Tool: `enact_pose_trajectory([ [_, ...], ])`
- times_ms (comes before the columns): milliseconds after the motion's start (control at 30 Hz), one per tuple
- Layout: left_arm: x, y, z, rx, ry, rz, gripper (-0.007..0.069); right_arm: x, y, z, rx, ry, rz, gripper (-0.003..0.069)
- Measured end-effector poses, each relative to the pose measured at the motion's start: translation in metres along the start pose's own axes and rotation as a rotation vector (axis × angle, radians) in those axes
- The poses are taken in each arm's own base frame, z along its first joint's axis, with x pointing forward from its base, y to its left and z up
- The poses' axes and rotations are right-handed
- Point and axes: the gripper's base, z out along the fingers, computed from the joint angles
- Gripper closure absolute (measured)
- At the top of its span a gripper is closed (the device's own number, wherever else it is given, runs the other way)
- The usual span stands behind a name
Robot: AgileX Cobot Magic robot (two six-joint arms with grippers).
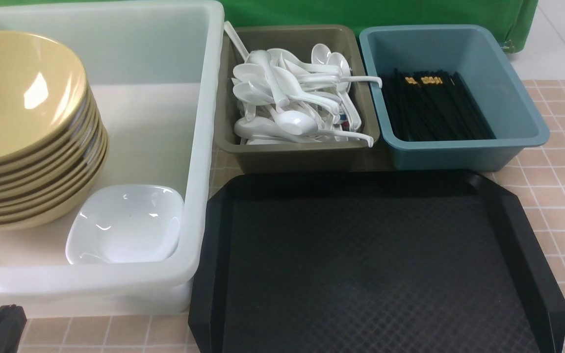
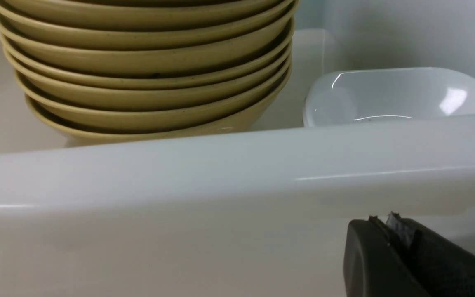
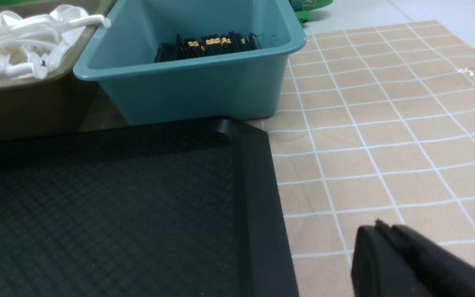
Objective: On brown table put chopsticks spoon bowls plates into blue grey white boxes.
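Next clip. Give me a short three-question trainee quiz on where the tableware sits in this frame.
1. True or false: the black tray carries a stack of bowls.
2. Which bin holds the chopsticks? A) the white tub B) the grey-brown bin C) the teal-blue bin
3. Fill in: inside the white tub, the small white plate sits beside the stack of tan ____.

Key
1. False: nothing lies on the tray.
2. C: the black sticks with gold ends lie in the teal-blue bin; the spoons fill the grey-brown one.
3. bowls.
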Motion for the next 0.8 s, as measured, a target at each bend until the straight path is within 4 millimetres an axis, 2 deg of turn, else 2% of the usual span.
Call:
enact_pose_trajectory([
  [800,0.0000,0.0000,0.0000,0.000,0.000,0.000,0.0623,0.0000,0.0000,0.0000,0.000,0.000,0.000,0.0580],
])
